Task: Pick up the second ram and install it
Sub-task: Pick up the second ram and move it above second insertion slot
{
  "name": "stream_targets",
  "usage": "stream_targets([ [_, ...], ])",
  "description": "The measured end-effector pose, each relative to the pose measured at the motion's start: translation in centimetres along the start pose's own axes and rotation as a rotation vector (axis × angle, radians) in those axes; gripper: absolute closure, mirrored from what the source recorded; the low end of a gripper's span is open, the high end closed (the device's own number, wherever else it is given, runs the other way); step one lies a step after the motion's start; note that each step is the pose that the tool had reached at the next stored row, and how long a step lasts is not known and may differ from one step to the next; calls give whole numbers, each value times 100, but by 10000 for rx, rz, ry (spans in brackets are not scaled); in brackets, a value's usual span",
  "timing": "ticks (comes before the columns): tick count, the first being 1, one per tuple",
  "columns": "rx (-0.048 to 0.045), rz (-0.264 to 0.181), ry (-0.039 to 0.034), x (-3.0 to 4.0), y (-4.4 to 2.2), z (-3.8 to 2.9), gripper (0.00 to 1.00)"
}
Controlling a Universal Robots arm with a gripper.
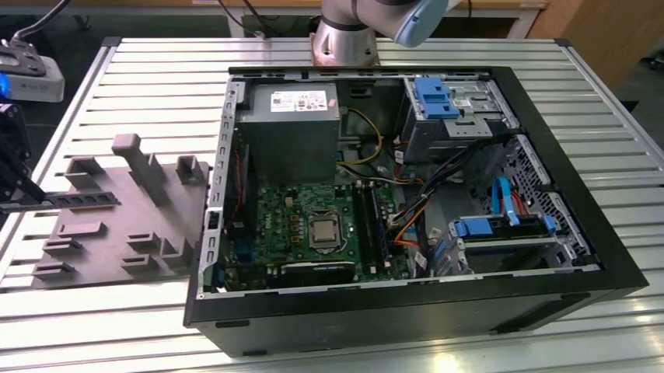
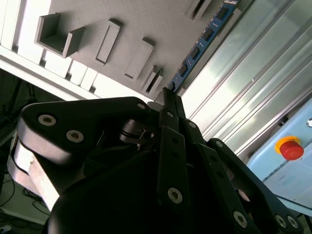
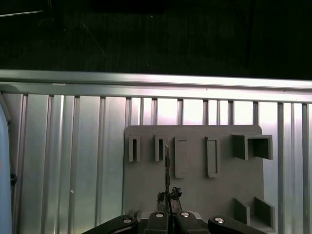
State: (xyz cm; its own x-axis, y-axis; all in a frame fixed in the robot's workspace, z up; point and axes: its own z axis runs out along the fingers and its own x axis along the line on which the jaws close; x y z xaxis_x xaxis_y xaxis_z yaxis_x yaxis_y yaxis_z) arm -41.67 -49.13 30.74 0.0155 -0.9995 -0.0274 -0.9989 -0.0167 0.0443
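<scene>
The second ram (image 1: 83, 200) is a thin dark strip held level just above the grey holder tray (image 1: 124, 233), at the exterior view's left. My gripper (image 1: 37, 203) is shut on one end of it, coming in from the picture's left edge. In the second wrist view the ram (image 2: 200, 44) looks bluish with a row of chips and sticks out past my closed gripper (image 2: 169, 92). In the first wrist view the ram (image 3: 166, 165) is edge-on, rising from my gripper (image 3: 168, 199) over the tray (image 3: 195, 190). The motherboard's long black slots (image 1: 369, 225) lie inside the open case.
The open computer case (image 1: 415, 311) fills the middle and right of the slatted metal table (image 1: 155, 85), with a power supply (image 1: 288, 124), blue drive brackets (image 1: 436, 97) and loose cables inside. The arm's base (image 1: 347, 39) stands behind the case. A red stop button (image 2: 291, 147) sits on a pale box.
</scene>
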Motion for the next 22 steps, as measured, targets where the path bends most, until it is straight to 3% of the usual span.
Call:
stream_targets([
  [22,0,0,0,-2,3,-62,88],
])
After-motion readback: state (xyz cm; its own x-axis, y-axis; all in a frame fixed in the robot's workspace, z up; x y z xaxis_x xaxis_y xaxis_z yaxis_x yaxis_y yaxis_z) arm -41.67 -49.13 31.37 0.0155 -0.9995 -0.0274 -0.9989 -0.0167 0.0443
